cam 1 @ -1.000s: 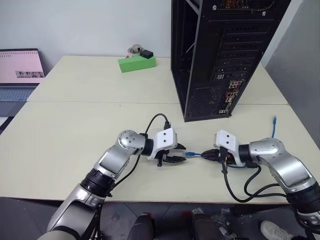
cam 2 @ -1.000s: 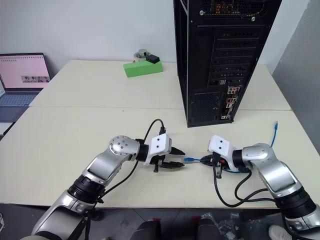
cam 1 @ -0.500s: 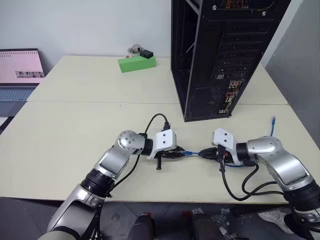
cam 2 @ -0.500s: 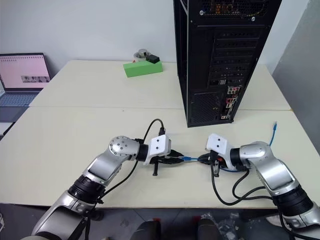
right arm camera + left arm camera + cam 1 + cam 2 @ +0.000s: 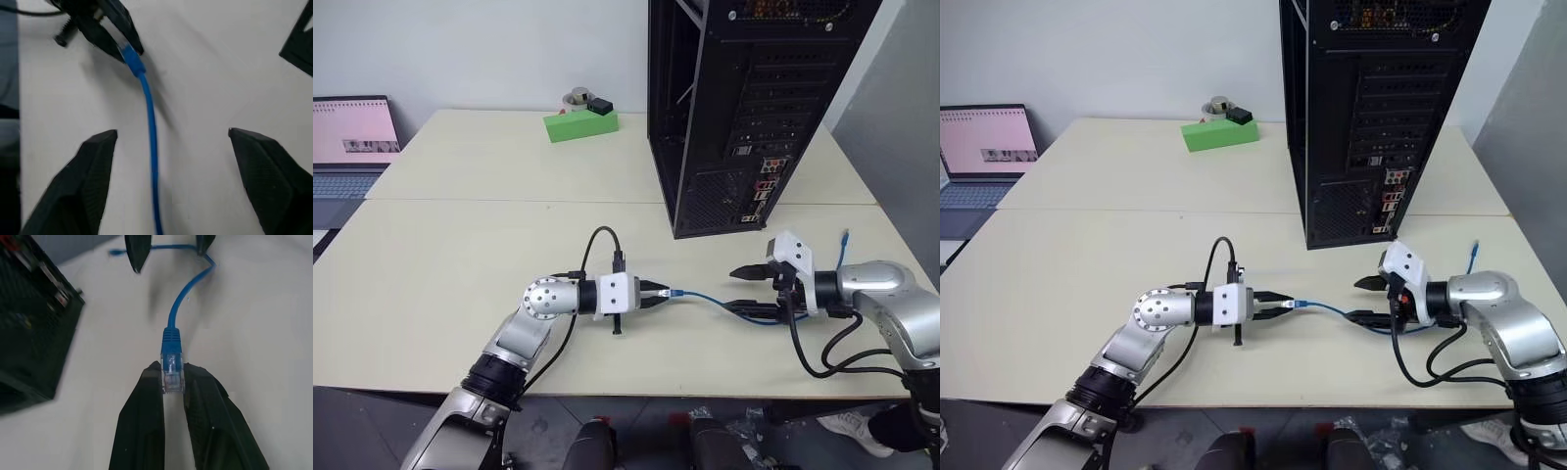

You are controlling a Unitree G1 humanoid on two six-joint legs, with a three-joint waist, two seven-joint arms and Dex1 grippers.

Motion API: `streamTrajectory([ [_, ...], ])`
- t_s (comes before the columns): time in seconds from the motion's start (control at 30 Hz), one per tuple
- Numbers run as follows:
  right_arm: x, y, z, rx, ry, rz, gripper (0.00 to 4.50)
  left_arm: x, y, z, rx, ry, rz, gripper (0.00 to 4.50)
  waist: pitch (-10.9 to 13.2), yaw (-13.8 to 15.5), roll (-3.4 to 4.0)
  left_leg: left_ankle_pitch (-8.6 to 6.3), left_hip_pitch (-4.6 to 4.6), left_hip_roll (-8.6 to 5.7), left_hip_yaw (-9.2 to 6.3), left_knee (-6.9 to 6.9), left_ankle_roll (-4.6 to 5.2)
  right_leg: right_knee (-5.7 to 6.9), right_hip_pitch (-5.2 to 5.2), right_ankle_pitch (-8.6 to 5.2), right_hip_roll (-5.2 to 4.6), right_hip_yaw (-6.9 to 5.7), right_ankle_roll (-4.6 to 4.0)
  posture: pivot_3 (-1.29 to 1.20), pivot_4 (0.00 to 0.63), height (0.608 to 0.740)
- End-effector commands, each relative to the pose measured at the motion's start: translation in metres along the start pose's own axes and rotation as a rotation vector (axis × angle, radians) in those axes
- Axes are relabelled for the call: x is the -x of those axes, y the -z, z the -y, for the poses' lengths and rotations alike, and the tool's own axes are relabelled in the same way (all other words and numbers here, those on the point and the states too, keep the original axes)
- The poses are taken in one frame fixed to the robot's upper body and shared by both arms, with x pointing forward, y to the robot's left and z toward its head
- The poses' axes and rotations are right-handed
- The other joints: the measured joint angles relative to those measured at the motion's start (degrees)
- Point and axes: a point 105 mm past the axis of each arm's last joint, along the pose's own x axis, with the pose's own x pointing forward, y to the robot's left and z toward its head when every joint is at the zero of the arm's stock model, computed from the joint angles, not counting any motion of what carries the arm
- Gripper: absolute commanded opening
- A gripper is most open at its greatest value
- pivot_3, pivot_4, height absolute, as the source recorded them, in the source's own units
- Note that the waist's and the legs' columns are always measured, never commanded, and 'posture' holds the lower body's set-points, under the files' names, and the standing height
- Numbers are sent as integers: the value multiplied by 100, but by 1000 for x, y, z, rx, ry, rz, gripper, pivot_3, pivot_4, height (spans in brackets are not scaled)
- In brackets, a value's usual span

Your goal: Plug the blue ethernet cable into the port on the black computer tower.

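At the near table edge, eye view: left gripper (image 5: 658, 293) pinches the clear plug of the blue ethernet cable (image 5: 705, 297); right gripper (image 5: 741, 291) stands spread, cable between its fingers. Handover appears complete. Next, carry the plug to the port (image 5: 742, 218) on the black computer tower (image 5: 744, 108), far right. Green box (image 5: 580, 123) and laptop (image 5: 350, 142) stand clear. Left wrist view: fingers (image 5: 142, 421) clamp the plug. Right wrist view: cable runs between open fingers (image 5: 93, 166).

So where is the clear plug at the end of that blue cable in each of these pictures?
Left eye view: the plug sits low, just left of middle, pinched at the left gripper tips.
Right eye view: the plug is low, near middle.
Left wrist view: the plug is central, between the two black fingers.
Right wrist view: the plug is upper left.
Shared landmark: the blue ethernet cable trailing from it.
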Motion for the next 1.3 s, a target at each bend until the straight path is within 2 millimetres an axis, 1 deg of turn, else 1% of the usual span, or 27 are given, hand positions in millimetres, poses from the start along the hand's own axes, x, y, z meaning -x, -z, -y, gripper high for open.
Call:
streamTrajectory([
  [0.03, -6, -17, -13, -84, -35, 108, 3874, 9, -12, -6, -326, -62, 84, 302, 0, 0, 0, 0, 0, 0, 1, 0, 0, 0, -1, 0, 0, 1, 0, 0, 150, 740],
  [0.23, -32, -22, -31, -188, -101, 174, 3874, 15, -17, -10, -454, -116, 150, 302, 0, 16, 0, 0, -3, -6, 0, 0, 0, 0, -1, 1, -5, -2, 1, 0, 150, 740],
  [0.47, -43, -27, -33, -215, -123, 204, 3874, 16, -16, -15, -496, -146, 155, 302, -2, 8, -2, 0, -3, -6, -2, -1, 0, 3, -2, 1, -4, -5, 3, 0, 150, 740],
  [0.53, -44, -28, -32, -219, -125, 209, 3517, 15, -17, -16, -502, -153, 158, 302, -2, 3, -2, 0, -3, -6, -2, -1, 0, 3, -2, 1, -4, -5, 3, 0, 150, 740],
  [0.57, -45, -28, -32, -221, -125, 210, 3416, 15, -17, -16, -505, -156, 157, 302, -2, 2, -2, 0, -2, -6, -2, -1, 0, 3, -2, 1, -4, -5, 3, 0, 150, 740],
  [0.7, -45, -29, -32, -225, -134, 208, 2400, 16, -17, -17, -514, -164, 155, 302, -2, 3, -2, 0, -3, -6, -2, -1, 0, 4, -2, 1, -4, -6, 3, 0, 150, 740],
  [0.77, -45, -29, -32, -225, -136, 206, 2003, 16, -17, -17, -519, -165, 154, 302, -2, 3, -2, 0, -3, -6, -2, -1, 0, 4, -2, 1, -4, -6, 3, 0, 150, 740],
  [0.87, -46, -29, -31, -225, -136, 206, 1235, 16, -18, -17, -520, -169, 155, 302, -2, 2, -2, 0, -2, -6, -2, -1, 0, 4, -2, 1, -4, -6, 3, 0, 150, 740],
  [1.0, -46, -30, -31, -227, -138, 210, 385, 15, -20, -15, -523, -172, 164, 302, -2, 2, -2, 0, -3, -6, -2, -1, 0, 4, -2, 1, -4, -6, 3, 0, 150, 740],
  [1.03, -46, -30, -30, -228, -139, 210, 112, 15, -20, -14, -523, -171, 166, 302, -2, 2, -2, 0, -3, -6, -2, -1, 0, 4, -2, 1, -4, -6, 3, 0, 150, 740],
  [1.07, -46, -30, -30, -229, -140, 210, 5, 15, -21, -14, -523, -172, 168, 302, -2, 2, -2, 0, -3, -6, -2, -1, 0, 4, -3, 1, -4, -6, 3, 0, 150, 740],
  [1.23, -47, -30, -31, -235, -149, 208, 0, 15, -21, -12, -520, -176, 173, 302, -2, 2, -2, 0, -3, -6, -2, -1, 0, 4, -3, 1, -4, -6, 3, 0, 150, 740],
  [1.3, -46, -30, -31, -235, -152, 206, 0, 14, -17, -9, -504, -152, 153, 302, -2, 2, -2, 0, -3, -6, -2, -1, 0, 4, -3, 1, -4, -6, 3, 0, 150, 740],
])
